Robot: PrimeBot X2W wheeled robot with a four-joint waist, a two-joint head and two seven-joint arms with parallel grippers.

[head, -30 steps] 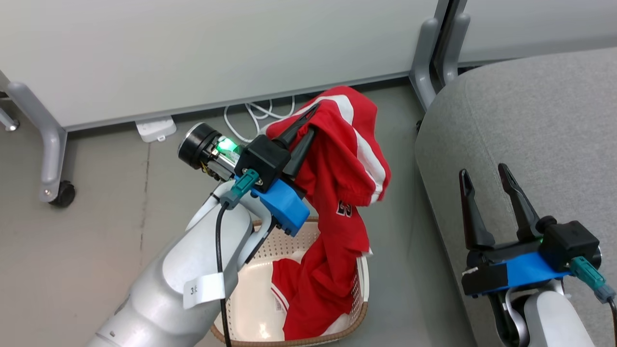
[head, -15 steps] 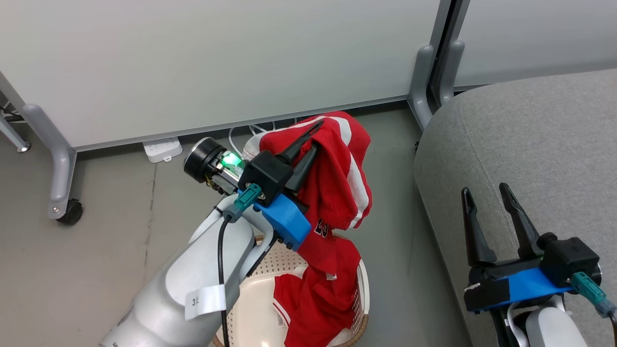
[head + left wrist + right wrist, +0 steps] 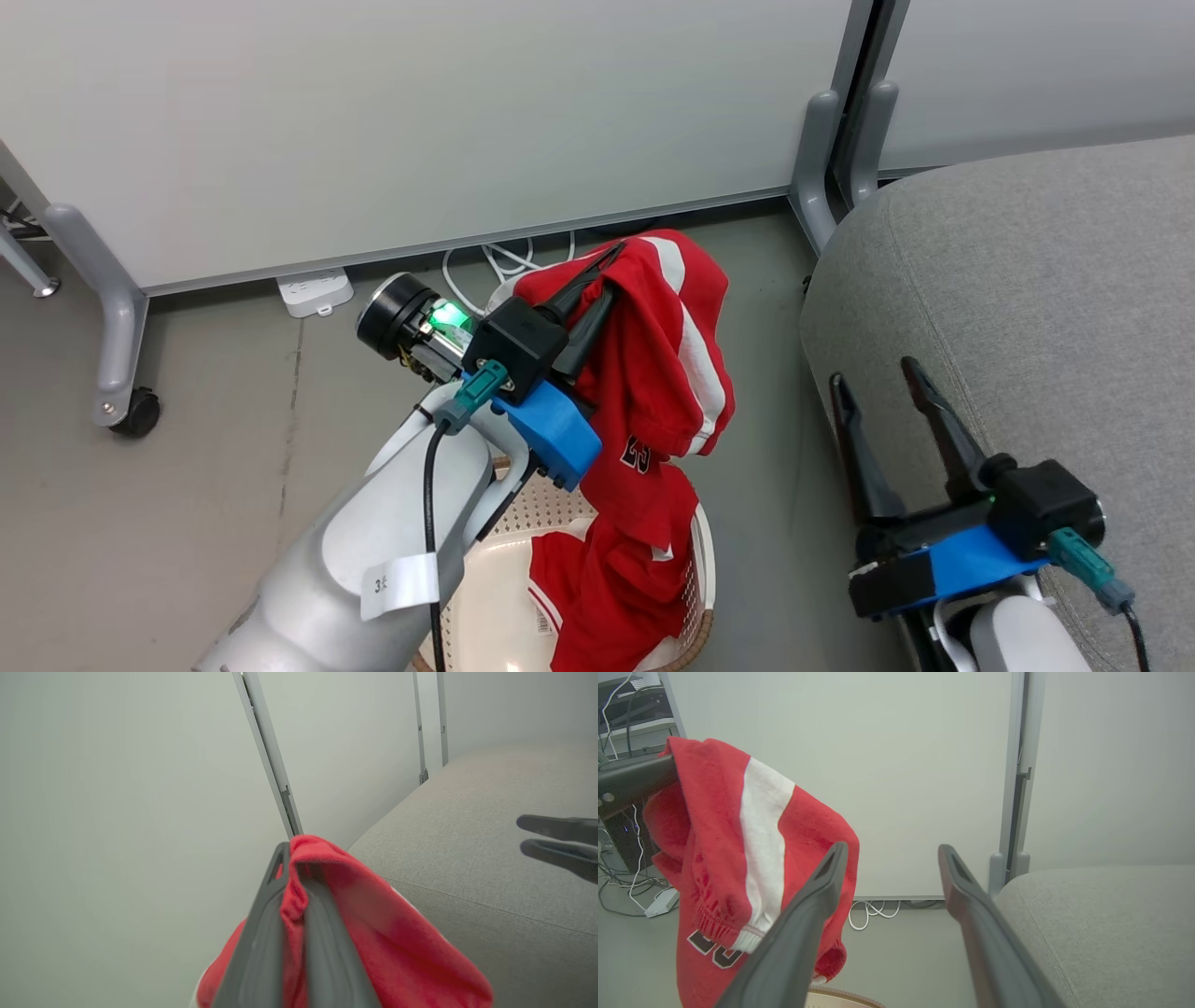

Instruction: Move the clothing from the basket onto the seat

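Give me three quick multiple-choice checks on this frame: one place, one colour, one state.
1. The basket stands: A) on a table B) on the floor, left of the seat C) on the seat.
2. The clothing's stripe is: A) blue B) yellow C) white.
3. The left gripper is: A) shut on the clothing B) open and empty C) resting on the seat.
Key: 1 B, grey floor surrounds it beside the seat; 2 C, a white band crosses the red fabric; 3 A, both fingers pinch a red fold.
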